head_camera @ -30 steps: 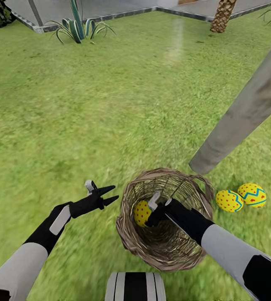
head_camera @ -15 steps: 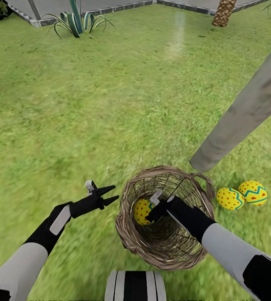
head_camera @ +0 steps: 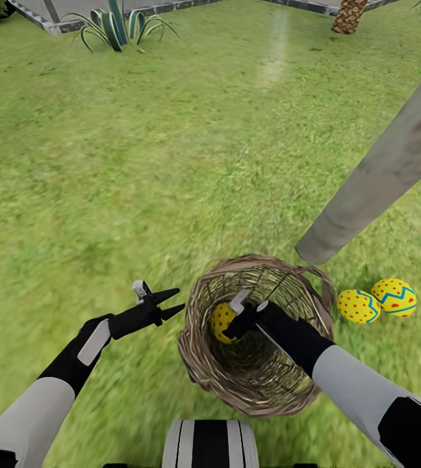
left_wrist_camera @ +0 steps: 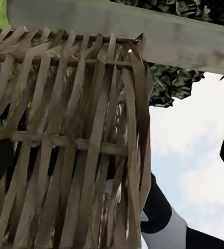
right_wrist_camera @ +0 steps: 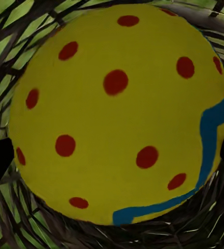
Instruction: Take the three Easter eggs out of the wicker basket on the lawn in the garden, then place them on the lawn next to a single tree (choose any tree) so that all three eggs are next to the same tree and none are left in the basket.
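Note:
The wicker basket (head_camera: 201, 364) stands on the lawn (head_camera: 139, 162), with one yellow red-dotted Easter egg (head_camera: 219, 320) inside against its wall. My right gripper (head_camera: 230, 323) reaches into the basket, open, one fingertip on either side of this egg (right_wrist_camera: 117, 114). Two more eggs (head_camera: 358, 306) (head_camera: 394, 297) lie on the grass by the base of the pale tree trunk (head_camera: 379, 182). My left gripper (head_camera: 179, 299) hovers open and empty just outside the basket (left_wrist_camera: 65, 129).
A spiky striped agave (head_camera: 113, 29) and a scaly palm trunk (head_camera: 348, 16) stand at the far edge of the grass, by a grey paved border (head_camera: 41, 16). My base (head_camera: 210, 445) sits just behind the basket.
The whole picture has slid slightly, so the camera moved. Both arms, the basket and the eggs keep about the same places.

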